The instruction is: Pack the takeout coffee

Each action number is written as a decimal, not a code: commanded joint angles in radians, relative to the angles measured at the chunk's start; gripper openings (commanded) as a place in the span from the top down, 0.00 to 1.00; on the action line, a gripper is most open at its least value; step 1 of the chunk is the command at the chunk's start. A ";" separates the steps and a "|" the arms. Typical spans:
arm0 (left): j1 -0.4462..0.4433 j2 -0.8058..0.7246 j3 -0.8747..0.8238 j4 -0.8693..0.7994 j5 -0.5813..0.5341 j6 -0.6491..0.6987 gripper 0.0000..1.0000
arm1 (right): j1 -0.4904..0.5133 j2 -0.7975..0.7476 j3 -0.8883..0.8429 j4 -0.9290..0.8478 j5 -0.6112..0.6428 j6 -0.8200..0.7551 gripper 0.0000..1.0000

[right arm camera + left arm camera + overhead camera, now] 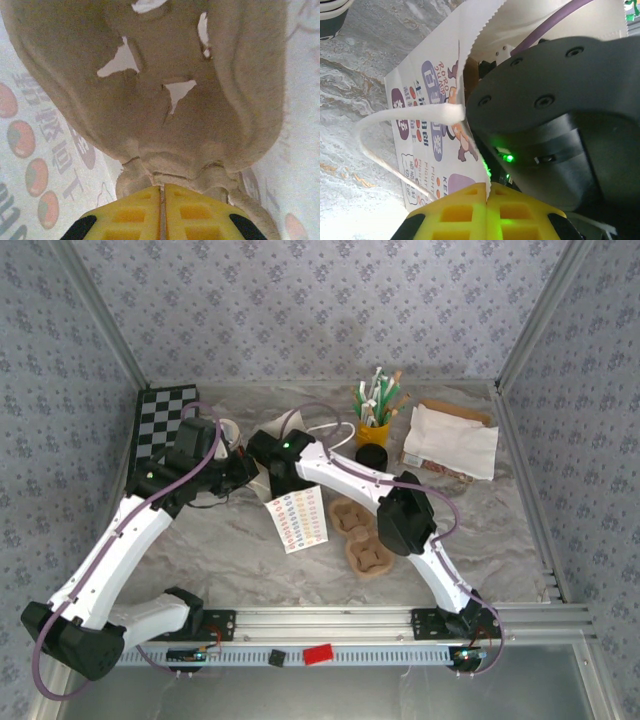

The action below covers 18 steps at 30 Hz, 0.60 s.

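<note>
My left gripper (487,192) is shut on the serrated top edge of a white printed paper bag (427,105) and holds its mouth open. The bag's white handle (385,120) loops out to the left. My right gripper (162,192) is inside that bag, shut on the rim of a brown pulp cup carrier (160,100), with the printed bag wall (45,150) around it. The right wrist's black housing (555,115) fills the bag mouth. The takeout coffee (372,457), small and dark with a black lid, stands on the table to the right of both grippers.
One more pulp carrier (358,535) and a flat printed sheet (297,520) lie mid-table. A yellow cup of stirrers (375,420) and white napkins (452,440) sit at the back right. Back left are a checkered board (160,420) and stacked cups (330,17).
</note>
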<state>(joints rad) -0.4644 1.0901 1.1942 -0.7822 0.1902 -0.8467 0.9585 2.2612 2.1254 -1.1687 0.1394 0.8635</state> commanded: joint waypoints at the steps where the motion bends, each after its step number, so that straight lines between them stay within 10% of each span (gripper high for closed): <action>1: 0.006 -0.004 -0.005 0.034 0.002 0.008 1.00 | 0.014 -0.022 -0.012 -0.005 -0.015 -0.003 0.89; 18: 0.005 -0.003 -0.009 0.037 0.002 0.013 1.00 | -0.006 0.022 -0.010 0.036 0.060 -0.064 0.89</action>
<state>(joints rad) -0.4637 1.0901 1.1912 -0.7700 0.1902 -0.8467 0.9474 2.2498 2.1288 -1.1385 0.1726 0.8234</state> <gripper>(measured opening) 0.045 0.112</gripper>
